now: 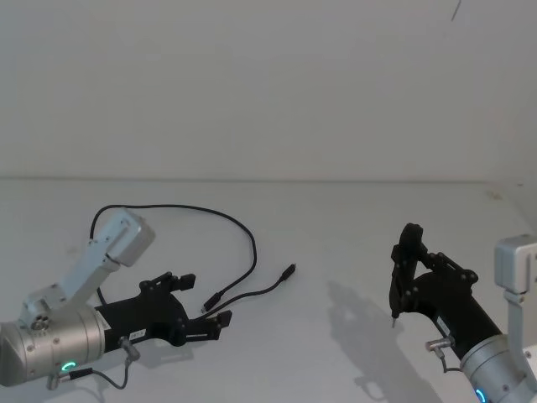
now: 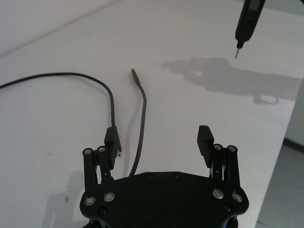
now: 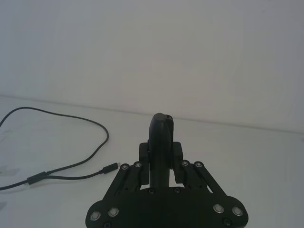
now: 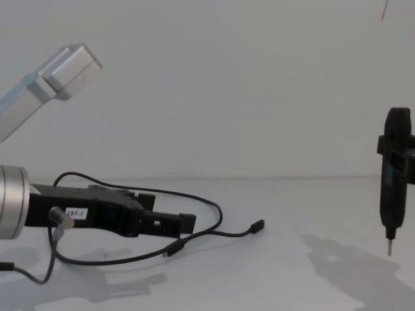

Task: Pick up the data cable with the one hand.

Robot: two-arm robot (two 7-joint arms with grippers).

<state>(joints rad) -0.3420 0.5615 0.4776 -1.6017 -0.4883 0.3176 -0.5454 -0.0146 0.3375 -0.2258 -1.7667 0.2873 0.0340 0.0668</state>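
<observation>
The left gripper (image 1: 203,302) was positioned low over the white desk (image 1: 336,227), close to the front left corner, and pointed toward the desk's centre. Its fingers (image 2: 205,140) were spread wide and held nothing.

The data cable (image 1: 252,243) lay loose on the desk. It ran from behind the left arm in a broad arc toward the back edge, then curved down toward the front and passed between the open fingers. One strand lay just beside one finger, though contact could not be confirmed. The free plug (image 1: 289,270) rested on the desk beyond the fingertips, toward the centre.

The right gripper (image 1: 409,270) was held above the desk near the front right corner, well apart from the cable. Its fingers were closed on a slim black tool (image 4: 395,175), which hung upright with a thin metal pin pointing down, clear of the desk surface
</observation>
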